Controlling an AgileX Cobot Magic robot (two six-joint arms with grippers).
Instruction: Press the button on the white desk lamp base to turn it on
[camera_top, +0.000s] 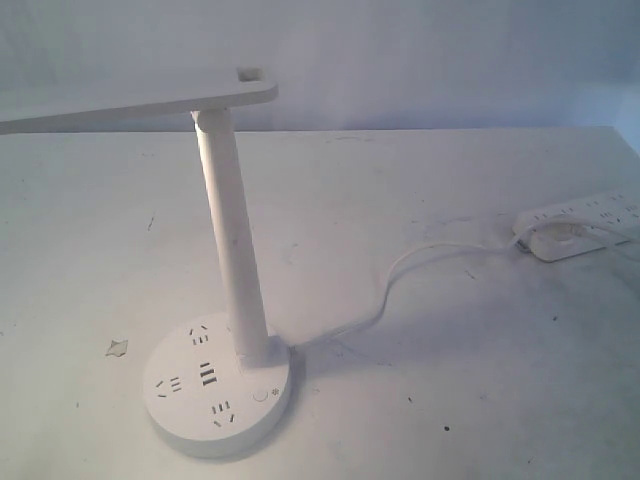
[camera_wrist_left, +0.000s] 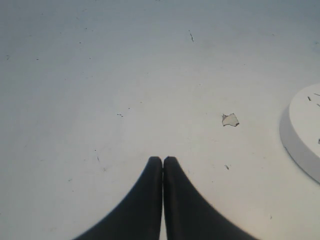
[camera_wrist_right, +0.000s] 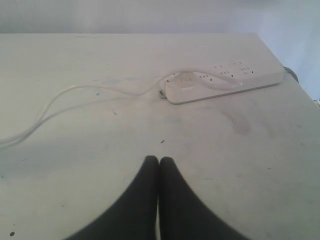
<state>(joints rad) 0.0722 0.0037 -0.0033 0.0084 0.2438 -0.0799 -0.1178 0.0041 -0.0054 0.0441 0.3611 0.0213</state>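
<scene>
The white desk lamp (camera_top: 230, 230) stands at the front left of the table, its slanted post rising to a long flat head that runs off the left edge. Its round white desk lamp base (camera_top: 180, 405) carries dark socket slots and three USB ports. The button (camera_top: 262, 394), a tiny ringed circle, sits on the disc's right side. Neither gripper shows in the exterior view. My left gripper (camera_wrist_left: 163, 159) is shut, empty, above bare table, with the base's rim (camera_wrist_left: 300, 135) off to one side. The right gripper (camera_wrist_right: 159, 159) is shut, empty, apart from the lamp.
A long white power strip (camera_top: 585, 225) lies at the table's right edge, also seen in the right wrist view as the power strip (camera_wrist_right: 225, 82). The lamp's white cord (camera_top: 400, 275) runs from it to the base. A small torn scrap (camera_top: 118, 347) lies left of the base.
</scene>
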